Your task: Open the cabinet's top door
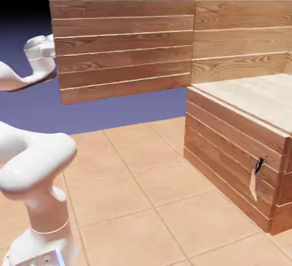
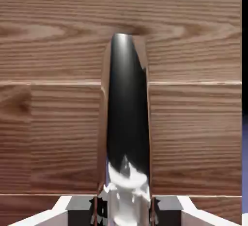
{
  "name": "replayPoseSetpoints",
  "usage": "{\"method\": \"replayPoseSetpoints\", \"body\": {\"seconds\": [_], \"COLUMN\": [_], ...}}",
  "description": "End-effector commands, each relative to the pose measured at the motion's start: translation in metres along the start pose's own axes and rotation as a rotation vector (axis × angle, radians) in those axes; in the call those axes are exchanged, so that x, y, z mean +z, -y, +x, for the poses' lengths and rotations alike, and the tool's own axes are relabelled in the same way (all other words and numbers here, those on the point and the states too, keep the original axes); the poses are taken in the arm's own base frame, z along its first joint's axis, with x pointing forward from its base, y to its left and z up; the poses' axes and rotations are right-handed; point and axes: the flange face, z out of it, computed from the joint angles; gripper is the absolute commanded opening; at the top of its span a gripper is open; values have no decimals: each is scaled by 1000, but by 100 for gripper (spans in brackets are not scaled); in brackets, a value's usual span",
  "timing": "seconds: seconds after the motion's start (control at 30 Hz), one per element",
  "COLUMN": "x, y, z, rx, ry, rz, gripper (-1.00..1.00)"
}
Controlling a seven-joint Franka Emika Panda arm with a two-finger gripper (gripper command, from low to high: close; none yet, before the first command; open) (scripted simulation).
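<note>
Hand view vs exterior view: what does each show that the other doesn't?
Hand view only: the top door's curved dark-and-silver handle, with the gripper shut on it, one fingertip each side.

Exterior view only: the white Franka Panda arm, the tiled floor, and the cabinet with its shorter lower front panel and that panel's handle.

Both: the top door's wood planks, swung open in the exterior view, filling most of the hand view.

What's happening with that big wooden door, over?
Pincer shut on the curved handle. Top door swung wide open. Lower panel closed. Nothing seen blocking.
</note>
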Motion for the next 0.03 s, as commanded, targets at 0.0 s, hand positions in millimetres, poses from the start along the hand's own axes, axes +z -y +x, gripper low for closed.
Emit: {"method": "replayPoseSetpoints", "body": {"seconds": [0.0], "x": [-5], "y": [1], "z": [-1], "rx": [0], "ry": [-9], "rz": [-8], "gripper": [-100]}}
